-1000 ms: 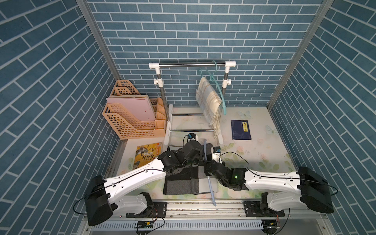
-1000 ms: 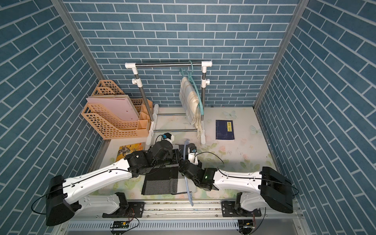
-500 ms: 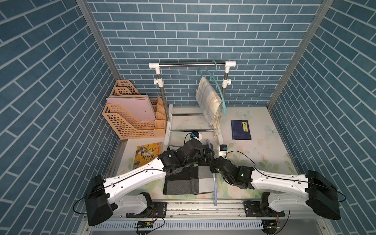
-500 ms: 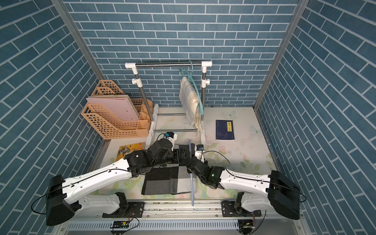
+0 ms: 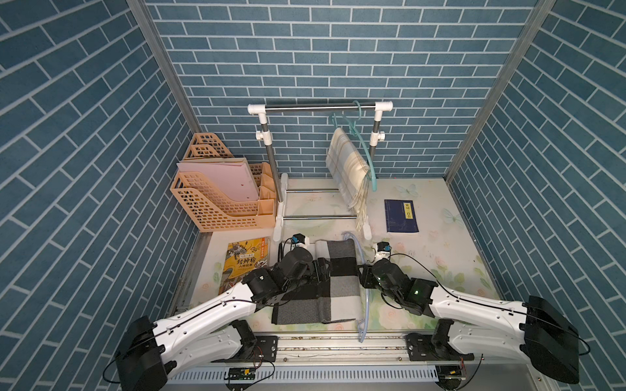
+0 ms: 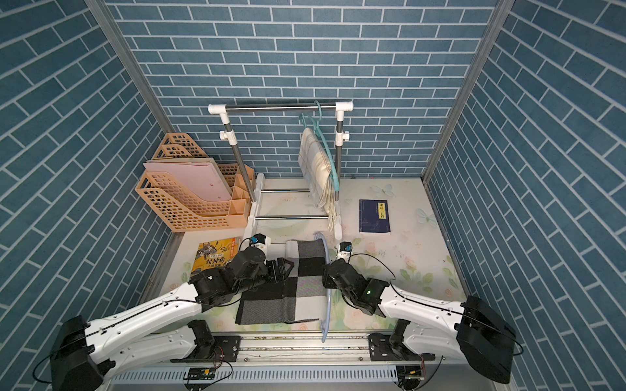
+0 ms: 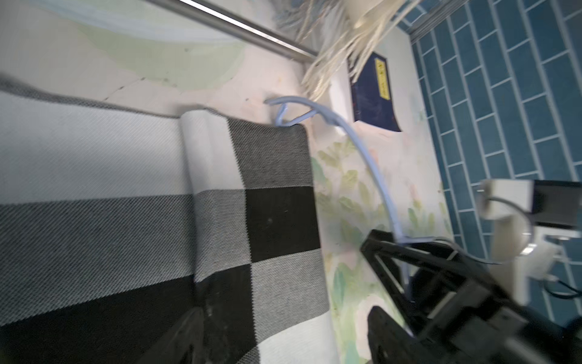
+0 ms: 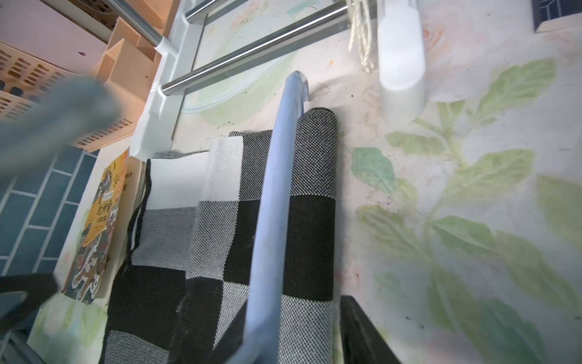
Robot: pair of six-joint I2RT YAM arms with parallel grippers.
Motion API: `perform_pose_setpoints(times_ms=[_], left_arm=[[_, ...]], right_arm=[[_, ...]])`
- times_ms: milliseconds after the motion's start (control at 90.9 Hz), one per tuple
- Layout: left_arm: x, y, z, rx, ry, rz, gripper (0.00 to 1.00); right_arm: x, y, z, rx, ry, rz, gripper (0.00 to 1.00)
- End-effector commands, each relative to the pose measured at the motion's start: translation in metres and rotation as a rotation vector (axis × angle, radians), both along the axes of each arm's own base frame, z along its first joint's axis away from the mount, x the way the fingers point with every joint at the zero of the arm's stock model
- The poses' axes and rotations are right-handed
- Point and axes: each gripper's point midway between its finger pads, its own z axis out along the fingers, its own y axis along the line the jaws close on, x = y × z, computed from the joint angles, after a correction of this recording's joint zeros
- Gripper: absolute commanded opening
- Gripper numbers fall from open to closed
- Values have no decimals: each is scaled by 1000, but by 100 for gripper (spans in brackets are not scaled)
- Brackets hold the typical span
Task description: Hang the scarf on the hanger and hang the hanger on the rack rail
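The checked scarf (image 5: 338,291) lies flat on the table (image 5: 447,270) just in front of the clothes rack (image 5: 318,108), its length running from the rack's foot toward the near table edge. A light blue hanger (image 8: 271,220) lies along the scarf's right edge, in line with the rack's right post. The hanger end nearest the rack seems to slip into the scarf's folded edge.

The left gripper (image 6: 283,268) hovers over the left half of the scarf, in front of the rack's left post. Its jaws are spread wide and it holds nothing. The right gripper (image 5: 362,279) sits at the middle of the hanger, one jaw on each side of the bar. The right wrist view shows a gap beside the bar, so I cannot tell whether the bar is truly clamped.

A teal hanger (image 5: 367,159) carrying a cream scarf (image 5: 349,169) hangs from the rack's top bar. A peach file tray (image 5: 216,206) stands left of the rack, and a yellow book (image 5: 245,262) lies in front of the tray. A dark blue book (image 5: 401,216) lies right of the rack's foot.
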Motion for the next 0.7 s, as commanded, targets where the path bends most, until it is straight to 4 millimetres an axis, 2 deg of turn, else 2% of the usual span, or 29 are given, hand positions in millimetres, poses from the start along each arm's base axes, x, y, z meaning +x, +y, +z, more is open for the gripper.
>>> perform_pose_setpoints(times_ms=[0, 154, 319, 396, 539, 693], left_arm=[[8, -2, 5, -34, -30, 12, 85], [14, 6, -20, 11, -6, 37, 85], [15, 17, -53, 24, 47, 58, 84], [13, 15, -65, 24, 72, 44, 83], [12, 7, -82, 39, 118, 17, 80], [12, -2, -97, 34, 153, -8, 75]], right_arm=[[6, 9, 21, 56, -52, 24, 45], [15, 12, 31, 65, -81, 18, 40], [19, 13, 29, 56, -76, 10, 17], [19, 14, 30, 56, -76, 15, 8], [18, 13, 29, 67, -69, 14, 1], [15, 12, 29, 93, -63, 9, 0]])
